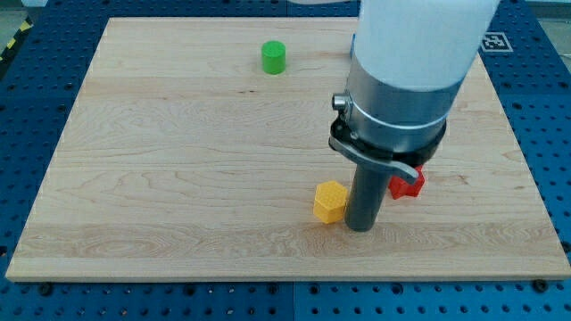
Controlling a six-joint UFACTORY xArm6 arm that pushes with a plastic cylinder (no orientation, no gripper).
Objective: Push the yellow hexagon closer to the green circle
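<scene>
The yellow hexagon [329, 201] lies on the wooden board [178, 178], low and right of centre. The green circle [274, 57] stands near the view's top, left of the arm. My tip [359, 226] rests on the board just right of the yellow hexagon, close to or touching its right side. The arm's grey and white body rises above the tip and hides part of the board behind it.
A red block [409, 183] sits just right of the rod, partly hidden by the arm's collar; its shape cannot be made out. The board lies on a blue perforated table [27, 116]. A marker tag [497, 41] shows at the top right.
</scene>
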